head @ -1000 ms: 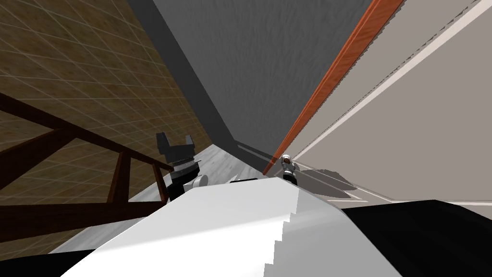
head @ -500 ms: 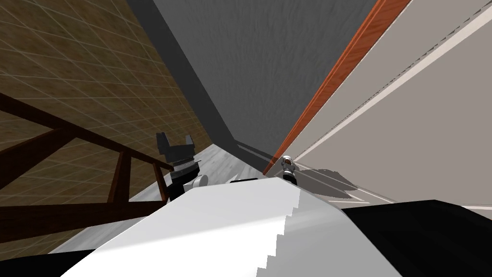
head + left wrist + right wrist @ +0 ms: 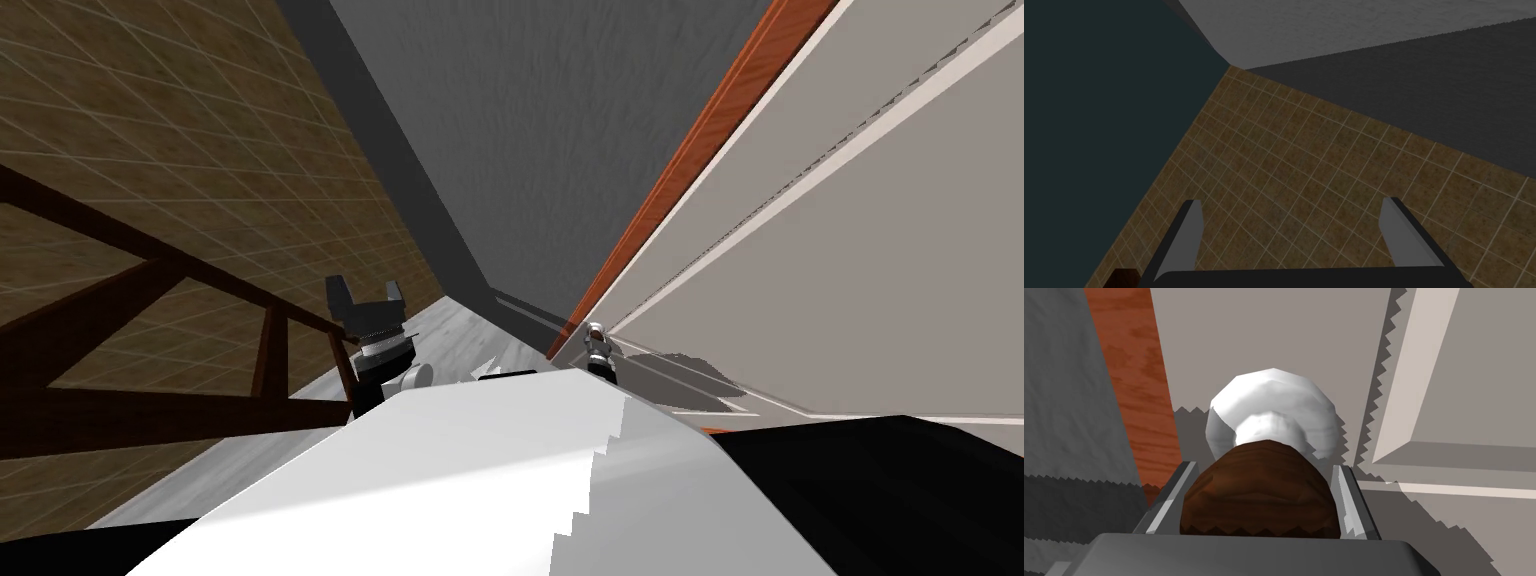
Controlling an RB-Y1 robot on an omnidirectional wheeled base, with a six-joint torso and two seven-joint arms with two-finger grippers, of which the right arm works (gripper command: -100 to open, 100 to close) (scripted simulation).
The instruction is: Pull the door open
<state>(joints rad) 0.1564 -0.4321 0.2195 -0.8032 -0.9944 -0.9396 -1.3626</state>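
Head camera shifted with own move since second ago: dark brown wooden railing (image 3: pixel 150 290) and brown tiled surface (image 3: pixel 200 130) slid across head view. Both grippers unchanged ahead of body.

Right gripper (image 3: pixel 1264 465) clamped on dark brown rounded wooden knob (image 3: pixel 1259 498), fingers pressing its sides. Knob sits on white round backplate (image 3: pixel 1274 400) against pale grey-beige panelled door (image 3: pixel 1264 333). Reddish-orange wood strip (image 3: pixel 1131 388) runs close beside it; frame or door edge, hard to tell.

Left gripper (image 3: pixel 1291 201) raised at robot's left, fingers wide apart.
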